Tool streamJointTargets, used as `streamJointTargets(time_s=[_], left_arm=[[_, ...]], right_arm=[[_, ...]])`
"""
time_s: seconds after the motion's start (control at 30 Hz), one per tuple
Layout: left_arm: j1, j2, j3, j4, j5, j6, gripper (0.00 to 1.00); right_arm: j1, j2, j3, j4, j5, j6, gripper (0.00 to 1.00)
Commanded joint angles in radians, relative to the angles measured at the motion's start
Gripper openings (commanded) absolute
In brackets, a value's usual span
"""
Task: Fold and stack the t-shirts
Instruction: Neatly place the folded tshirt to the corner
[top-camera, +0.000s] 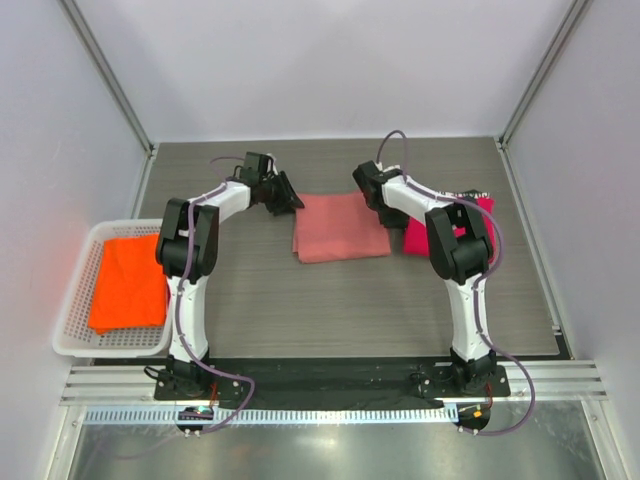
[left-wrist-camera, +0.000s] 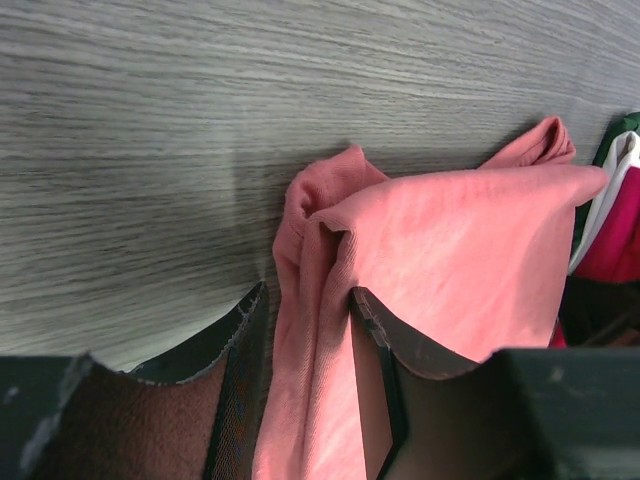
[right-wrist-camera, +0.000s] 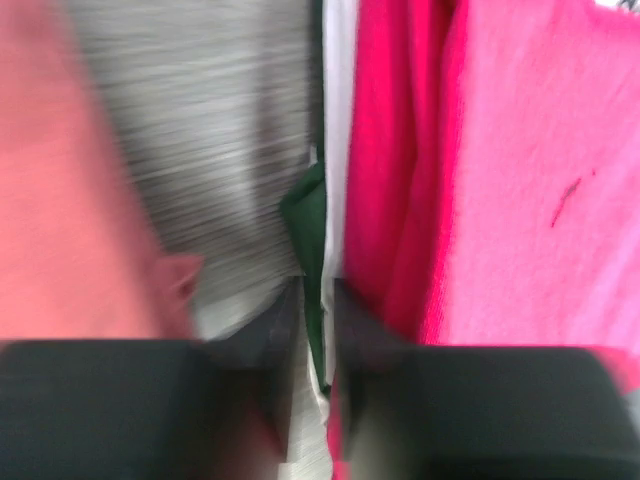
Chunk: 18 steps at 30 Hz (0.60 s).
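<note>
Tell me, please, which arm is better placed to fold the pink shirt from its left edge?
Left. The left gripper is open around a fold at that edge of the pink shirt, while the right gripper sits at the magenta shirt, on the far side.

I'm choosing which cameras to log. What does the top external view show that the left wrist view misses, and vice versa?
Only top external: the orange shirt in the white basket. Only left wrist: the salmon-pink shirt's bunched edge lying between the left end effector's fingers. Both: that shirt, the magenta shirt beside it, the grey table.
</note>
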Motion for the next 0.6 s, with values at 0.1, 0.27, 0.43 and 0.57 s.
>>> streamJointTargets(time_s=[0.1, 0.27, 0.43, 0.57], left_arm=[[0.009, -0.034, -0.006, -0.015, -0.011, 0.022, 0.39], [0.009, -0.037, -0.007, -0.015, -0.002, 0.012, 0.40], [0.003, -0.034, -0.013, -0.017, -0.014, -0.009, 0.40], [-0.009, -0.024, -0.004, -0.017, -0.025, -0.017, 0.40]], right_arm=[[-0.015, -0.195, 0.043, 0.090, -0.227, 0.011, 0.58], [-0.070, -0.228, -0.006, 0.245, -0.458, 0.020, 0.61], [-0.159, -0.176, -0.071, 0.427, -0.756, 0.050, 0.65], [-0.193, -0.110, -0.080, 0.500, -0.854, 0.072, 0.61]])
